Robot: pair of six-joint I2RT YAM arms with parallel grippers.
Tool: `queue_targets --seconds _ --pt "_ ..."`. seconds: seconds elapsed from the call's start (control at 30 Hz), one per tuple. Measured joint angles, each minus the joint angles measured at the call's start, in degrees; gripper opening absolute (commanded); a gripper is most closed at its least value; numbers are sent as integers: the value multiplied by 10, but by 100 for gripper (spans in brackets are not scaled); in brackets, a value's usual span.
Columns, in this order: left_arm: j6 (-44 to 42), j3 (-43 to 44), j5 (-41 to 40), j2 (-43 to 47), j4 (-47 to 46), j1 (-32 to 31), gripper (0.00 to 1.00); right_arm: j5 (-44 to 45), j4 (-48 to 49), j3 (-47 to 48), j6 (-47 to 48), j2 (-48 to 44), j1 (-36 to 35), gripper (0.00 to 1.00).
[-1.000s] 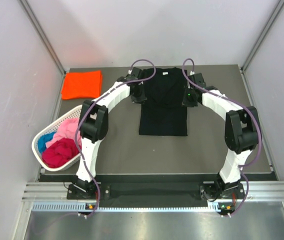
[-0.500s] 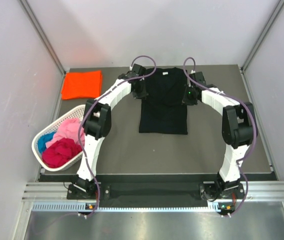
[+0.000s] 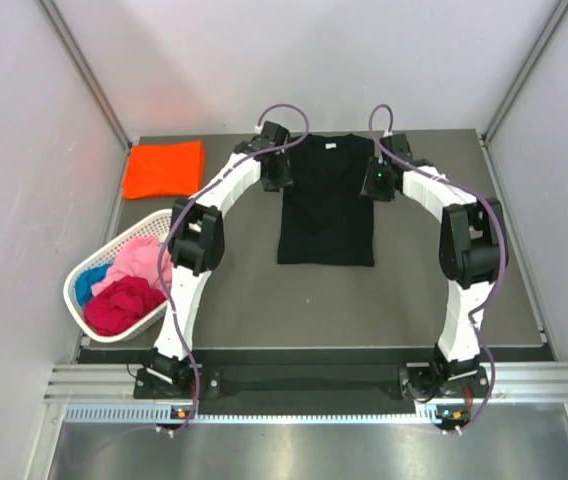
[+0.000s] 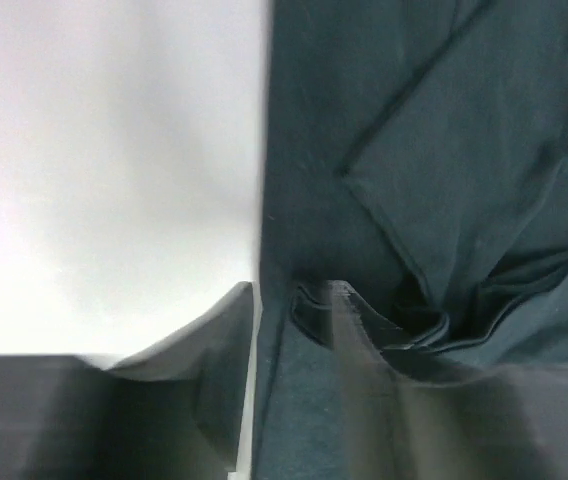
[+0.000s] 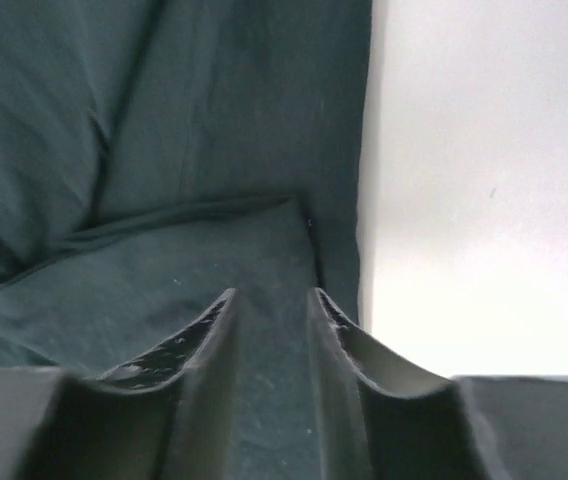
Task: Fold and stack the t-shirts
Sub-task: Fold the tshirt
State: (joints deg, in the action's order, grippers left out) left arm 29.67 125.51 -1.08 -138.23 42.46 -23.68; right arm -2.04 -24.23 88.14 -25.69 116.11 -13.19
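Both arms have reached farther up the black shirt point(image 3: 325, 225) to set its side folds; right gripper point(image 5: 269, 295) narrowly parted, left gripper point(image 4: 294, 297) narrowly parted too.

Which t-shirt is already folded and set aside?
The bright orange cloth t-shirt, a neat square far left; the black cloth t-shirt lies centre, crumpled t-shirts fill the white lattice basket.
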Motion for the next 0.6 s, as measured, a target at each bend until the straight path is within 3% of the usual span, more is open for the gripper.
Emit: queue_targets --seconds 0.17,0.47,0.6 --pt "-11 -26 -30 38 -3 7 44 -10 -16 11 5 -17 9 48" --pt "-10 -373 33 303 -38 -24 43 -97 -39 -209 17 -210 10 46" --pt "-7 -475 83 349 -67 -38 42 -127 -41 -275 26 -231 10 46"
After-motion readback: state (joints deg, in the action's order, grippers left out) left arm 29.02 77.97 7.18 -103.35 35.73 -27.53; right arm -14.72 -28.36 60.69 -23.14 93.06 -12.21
